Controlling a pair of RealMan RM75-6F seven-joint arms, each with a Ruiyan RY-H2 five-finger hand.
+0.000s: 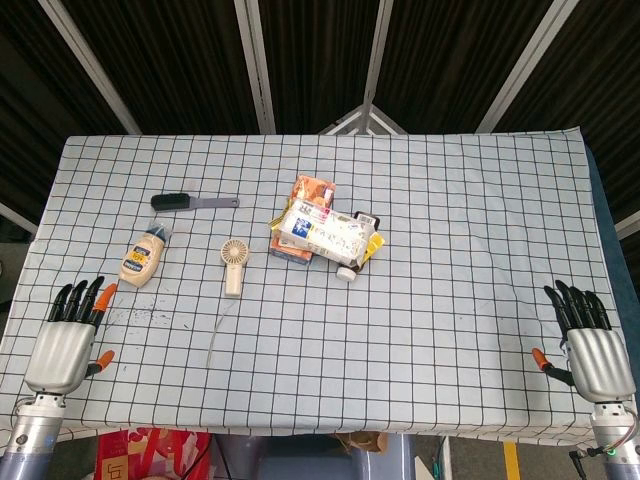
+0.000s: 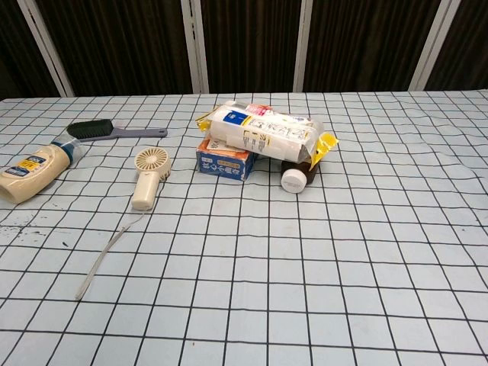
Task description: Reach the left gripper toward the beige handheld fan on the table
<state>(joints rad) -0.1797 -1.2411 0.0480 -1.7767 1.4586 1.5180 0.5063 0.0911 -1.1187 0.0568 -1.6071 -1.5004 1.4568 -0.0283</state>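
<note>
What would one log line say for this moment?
left robot hand: open, at near table edge, apart from fan | right robot hand: open, idle | fan: lying flat, untouched | reach: not begun

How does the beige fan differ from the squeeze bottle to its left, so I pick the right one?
The beige handheld fan has a round grilled head and a slim plain handle; the squeeze bottle is a fatter, tapering body with a blue and yellow label. The fan trails a thin strap toward the table's near edge; the bottle has none. The bottle lies nearer the left hand than the fan. Both are cream-coloured and lie flat on the checked cloth.
</note>
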